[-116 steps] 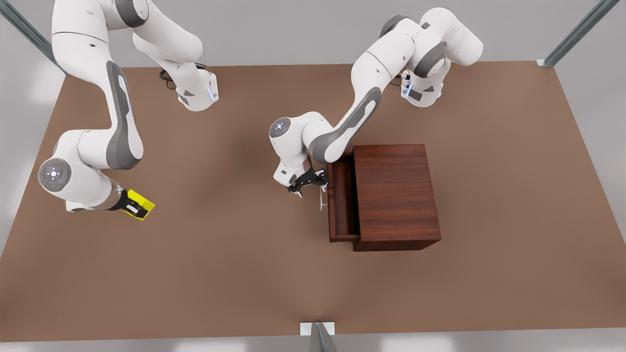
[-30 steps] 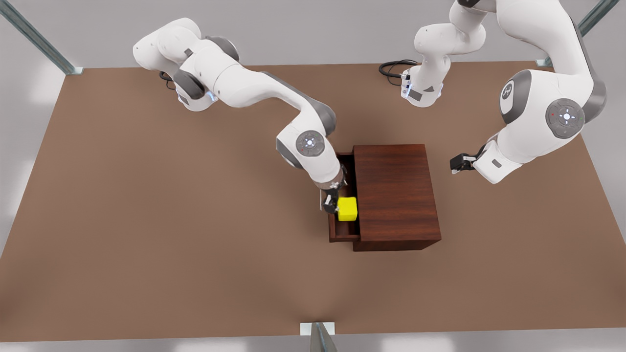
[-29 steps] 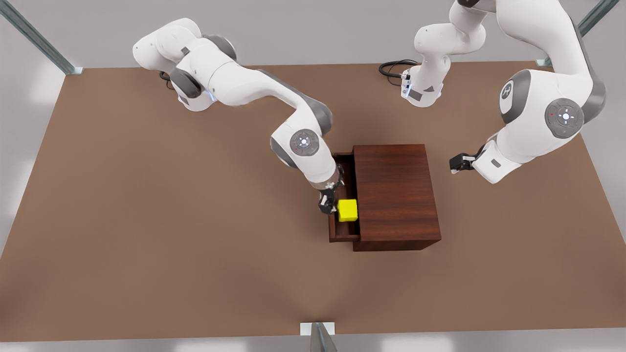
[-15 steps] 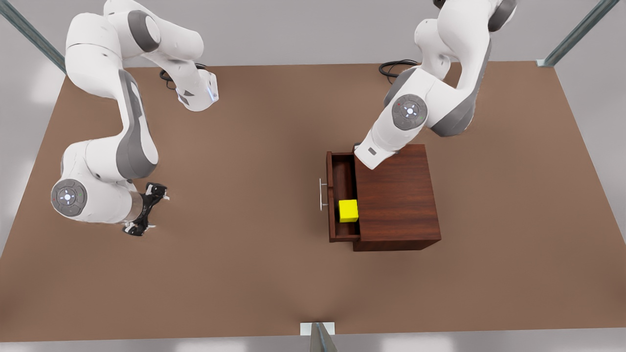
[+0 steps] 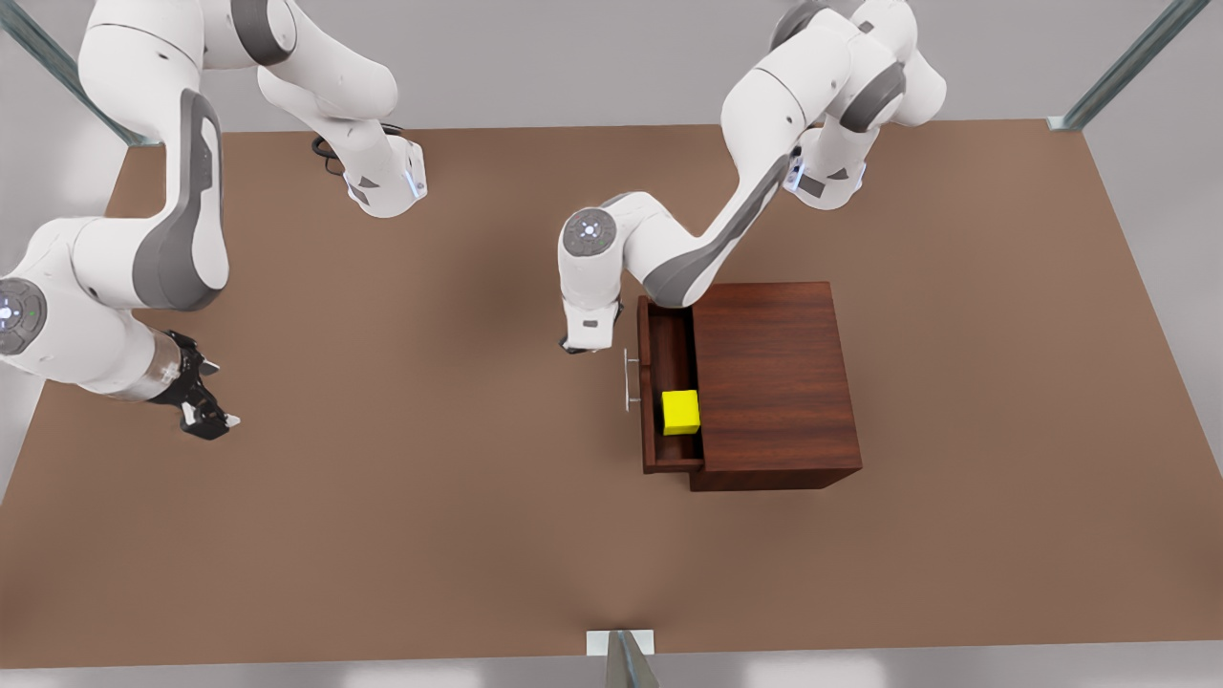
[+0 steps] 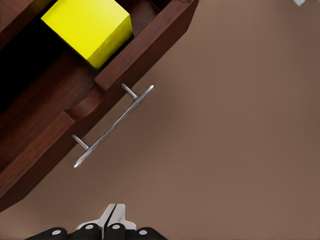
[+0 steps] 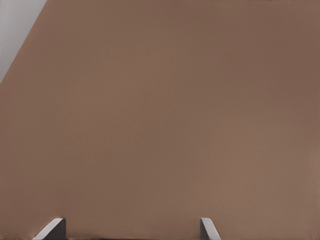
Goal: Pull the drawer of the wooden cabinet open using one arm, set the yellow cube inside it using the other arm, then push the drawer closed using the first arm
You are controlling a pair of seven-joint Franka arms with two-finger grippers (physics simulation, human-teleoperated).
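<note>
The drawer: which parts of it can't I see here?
- Drawer back end: front view, hidden under the cabinet top.
- Drawer floor beneath the yellow cube: covered by the cube, front and left wrist views.
- Drawer's inner depth: left wrist view, lost in shadow and cut by the picture edge.

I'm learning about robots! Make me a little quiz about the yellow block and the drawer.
1. True or false: the small yellow cube lies inside the open dark wooden drawer.
2. Which is nearer the drawer's thin silver bar handle: A, the left gripper, or B, the right gripper?
3. Fill in: the right gripper's fingers are ____.
Key: 1 true; 2 A; 3 open.
</note>
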